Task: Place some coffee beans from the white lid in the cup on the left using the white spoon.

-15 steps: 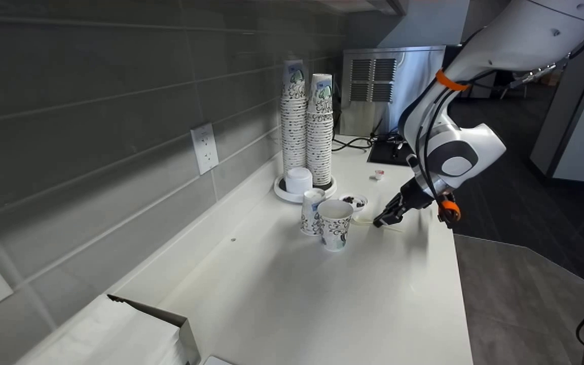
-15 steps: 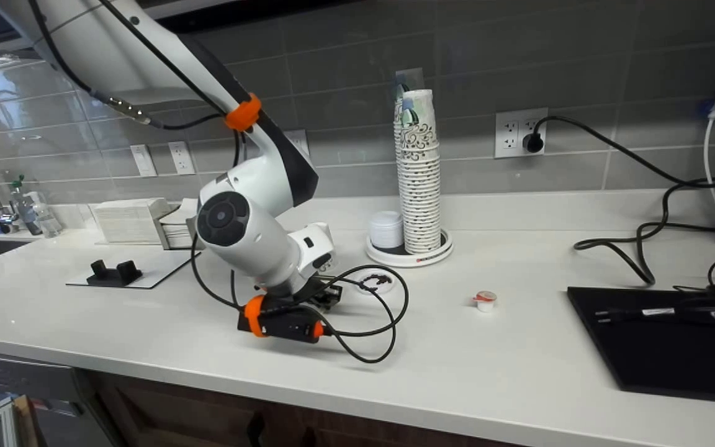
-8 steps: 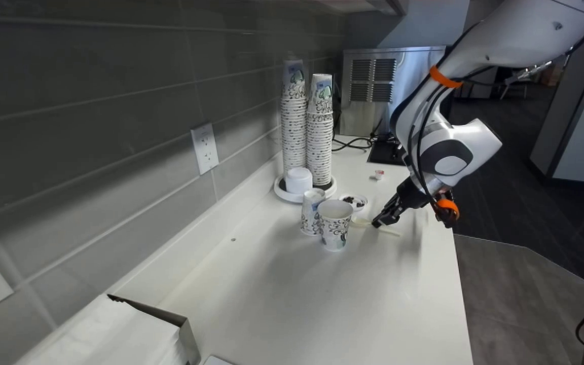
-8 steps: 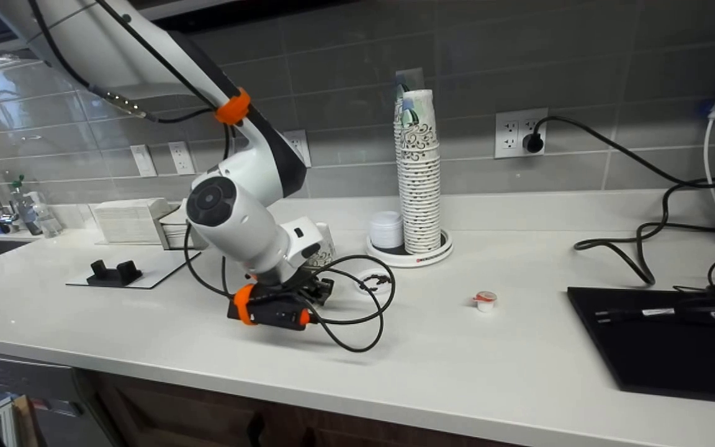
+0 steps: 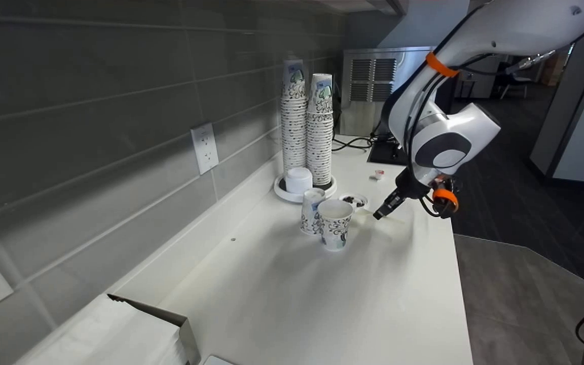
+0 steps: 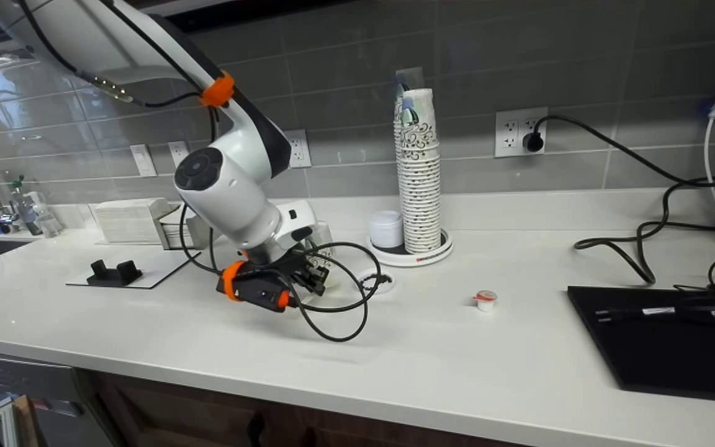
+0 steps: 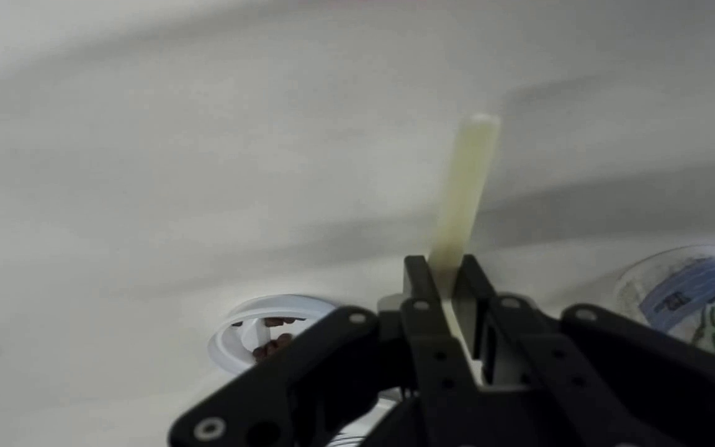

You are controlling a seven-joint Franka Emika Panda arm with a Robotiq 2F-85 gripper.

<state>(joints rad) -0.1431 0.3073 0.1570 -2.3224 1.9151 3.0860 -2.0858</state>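
In the wrist view we see the gripper (image 7: 445, 270) closed on the spoon (image 7: 466, 180), which is pinched between the fingertips (image 7: 417, 276), with one end standing out beyond them. We find the lid (image 7: 283, 303) with its beans (image 7: 274, 347) to the left of the gripper, partly hidden, and a cup (image 7: 696, 301) to the right. Whether the spoon touches the counter (image 7: 146, 167), we cannot tell.
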